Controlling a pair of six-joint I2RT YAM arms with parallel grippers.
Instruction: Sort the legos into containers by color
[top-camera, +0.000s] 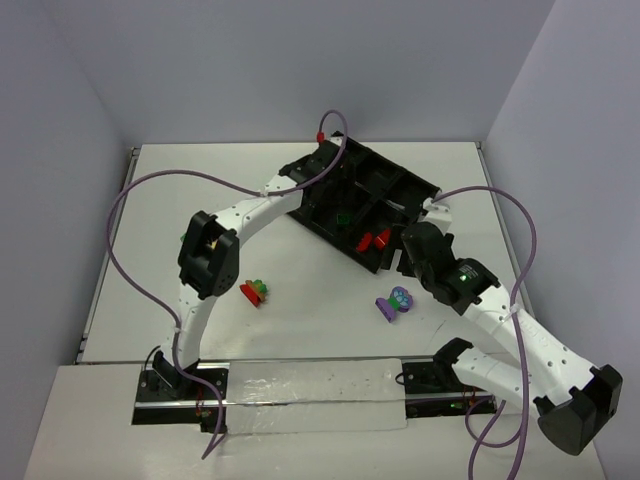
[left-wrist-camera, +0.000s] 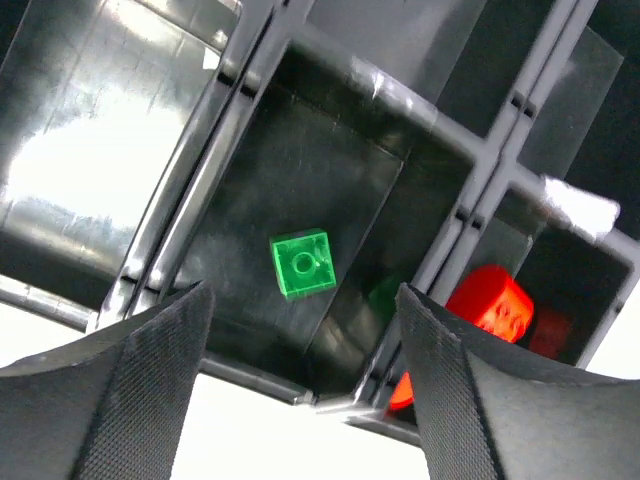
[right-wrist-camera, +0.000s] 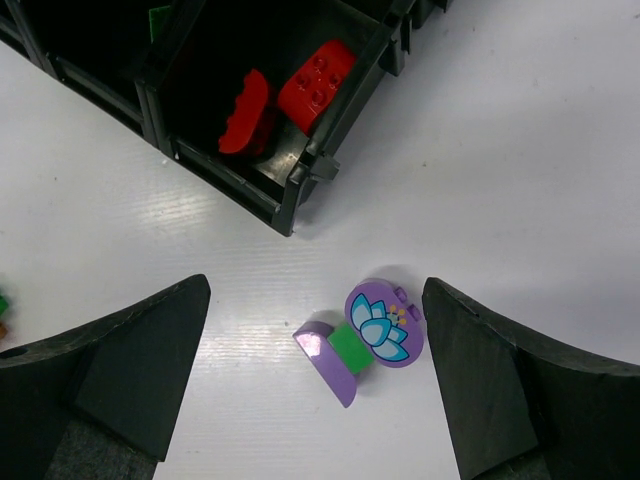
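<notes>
White table (top-camera: 320, 330), pale lilac walls (top-camera: 300, 60); left hand (left-wrist-camera: 303, 295) and right hand (right-wrist-camera: 315, 290) spread wide, both empty.

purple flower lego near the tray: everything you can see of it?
The purple flower piece is a glossy plastic disc printed with a pale blue lotus and yellow dots. It seems joined to a small green brick and a purple curved piece. The cluster lies on the white table, outside the black tray, just off its corner. The right gripper hangs open above; only the table touches the cluster.
</notes>
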